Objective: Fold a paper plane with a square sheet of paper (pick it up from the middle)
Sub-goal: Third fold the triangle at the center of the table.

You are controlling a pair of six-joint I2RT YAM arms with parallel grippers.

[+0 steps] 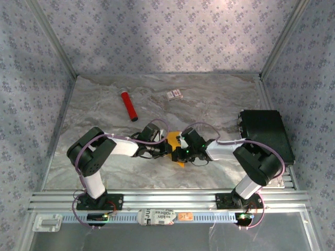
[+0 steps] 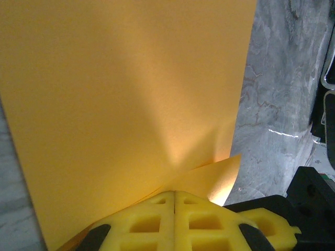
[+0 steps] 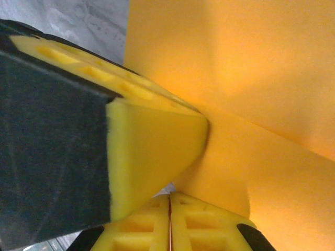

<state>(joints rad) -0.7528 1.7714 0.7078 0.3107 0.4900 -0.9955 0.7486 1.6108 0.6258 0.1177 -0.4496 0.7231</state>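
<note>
Item 1. Thin orange-yellow paper sheet (image 2: 131, 94), partly folded. We recorded it at the lower centre of the top view, lying between the two wrists on the grey marbled bench (image 1: 89, 110), with one pointed corner pointing toward the bottom of the frame. In the left wrist view it appeared as a broad flat panel across most of the frame. A smaller flap jutted out at the lower right, just beside the panel's base. In the right wrist view it covered the upper right, with a crease running diagonally down toward the right edge.

Item 2. Left tool (image 2: 174, 201), yellow ribbed fingers. We noted the two fingers pressed together at the bottom centre of its own view, with no gap between them, pinching the sheet at its lower end. One of these fingers (image 3: 152, 141) also appeared at the left of the right wrist view, its tip touching the paper.

Item 3. Right tool (image 3: 170, 212), with the same yellow fingers. We noted them closed at the bottom centre of its own view, with a thin orange line of paper caught in the seam. It gripped the sheet just beside the left tool.

Item 4. Red cylindrical tube (image 1: 129, 106). It lay on the bench, up and left of centre in the top view, well apart from the paper.

Item 5. Small white card (image 1: 175, 94). It lay on the bench near the upper centre, to the right of the tube.

Item 6. Black box (image 1: 266, 135). It sat at the right edge of the bench.
</note>
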